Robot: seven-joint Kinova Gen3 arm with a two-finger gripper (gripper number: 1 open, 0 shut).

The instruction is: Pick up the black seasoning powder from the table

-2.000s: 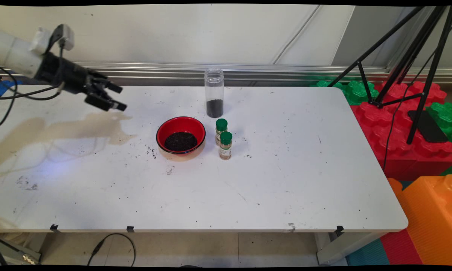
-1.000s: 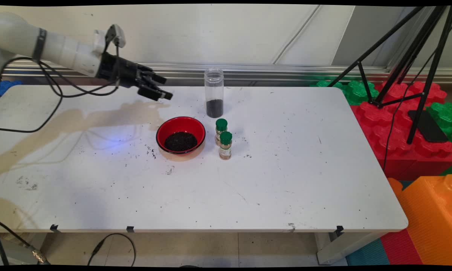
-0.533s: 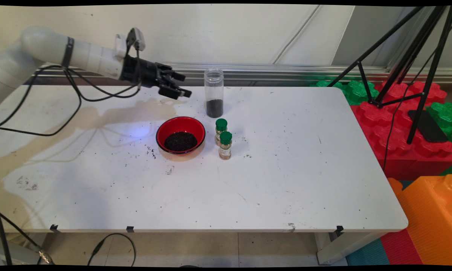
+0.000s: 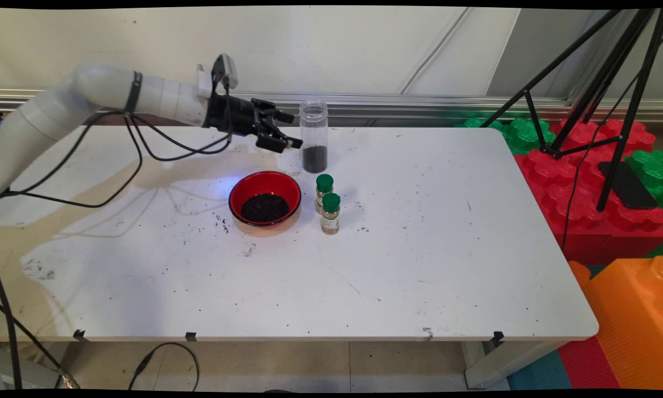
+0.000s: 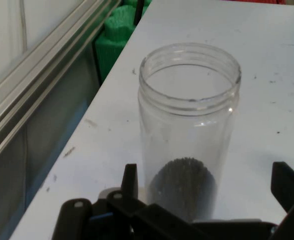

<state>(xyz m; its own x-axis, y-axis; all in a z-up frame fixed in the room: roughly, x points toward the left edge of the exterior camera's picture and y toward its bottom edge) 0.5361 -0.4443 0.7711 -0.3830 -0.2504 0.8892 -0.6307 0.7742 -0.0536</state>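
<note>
The claw (image 4: 288,130) has swung right, spread wide beside the clear cylindrical jar (image 4: 314,136).

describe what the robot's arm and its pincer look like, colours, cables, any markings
The arm is white, made of rounded tube-like links, with a black band around the forearm. Black cables hang from it in loops. A small grey-white camera block sits at the wrist. The pincer is black, with two fingers.

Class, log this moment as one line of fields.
gripper: open, empty | nearest: clear jar, lidless, upright, dark grains at bottom, not touched | nearby: red bowl of grains; two green-capped bottles
</note>
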